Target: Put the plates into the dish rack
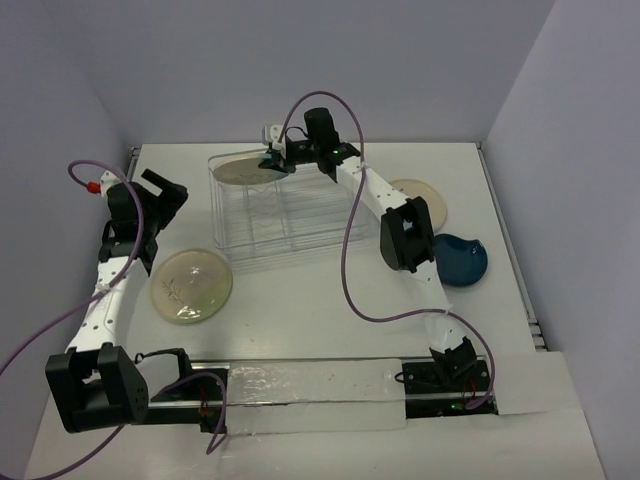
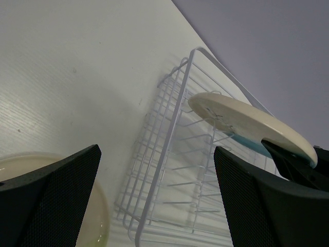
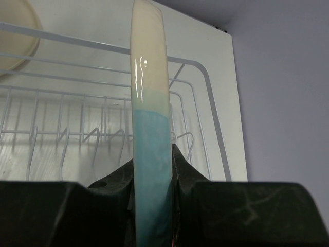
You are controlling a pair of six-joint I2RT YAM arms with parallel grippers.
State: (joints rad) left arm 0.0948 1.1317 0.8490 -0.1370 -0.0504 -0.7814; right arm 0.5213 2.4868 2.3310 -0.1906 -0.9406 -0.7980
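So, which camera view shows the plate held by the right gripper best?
The left wrist view: the held plate appears large, face and rim clear above the dish rack. The right wrist view shows only its edge in the right gripper; the top view shows it small.

TABLE (image 1: 330,300): white, rect., flat top. Items lying directly on it:

1. dish rack (image 1: 270,228): white wire, see-through, thin upright dividers. Far-centre, long side running L–R.
2. cream/pale-green plate (image 1: 191,285): round, sprig motif, face up, flat. Just beside rack's near-L corner.
3. cream plate (image 1: 432,205): flat, R of rack, partly hidden by an arm.
4. dark-blue plate (image 1: 462,260): R side, just nearer than no. 3. Contact btwn the two can't be told.
5. clear sheet (image 1: 310,395): strip along near edge, btwn the bases.
6. left arm base (image 1: 90,388) and right arm base (image 1: 455,368): at near edge, L and R.
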